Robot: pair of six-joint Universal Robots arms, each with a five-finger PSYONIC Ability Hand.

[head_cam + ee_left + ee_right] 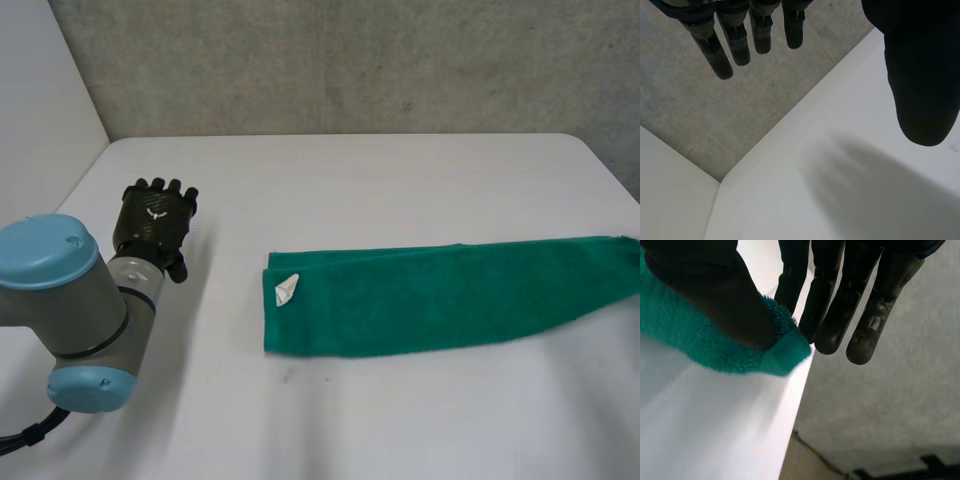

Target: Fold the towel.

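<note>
A green towel (440, 297) lies folded into a long strip across the white table (350, 180), from the middle out to the right side. A small white label (286, 289) shows at its left end. My left hand (155, 222) hovers over bare table well left of the towel; in the left wrist view its fingers (735, 40) are straight and its thumb (922, 75) stands apart, holding nothing. In the right wrist view my right hand (835, 300) pinches the towel's right end (700, 347) between thumb and fingers, close to the table's edge.
A grey wall (350, 60) runs behind the table. The table's right edge (795, 405) drops off just beside the pinched towel end, with floor below. Bare table lies in front of and behind the towel.
</note>
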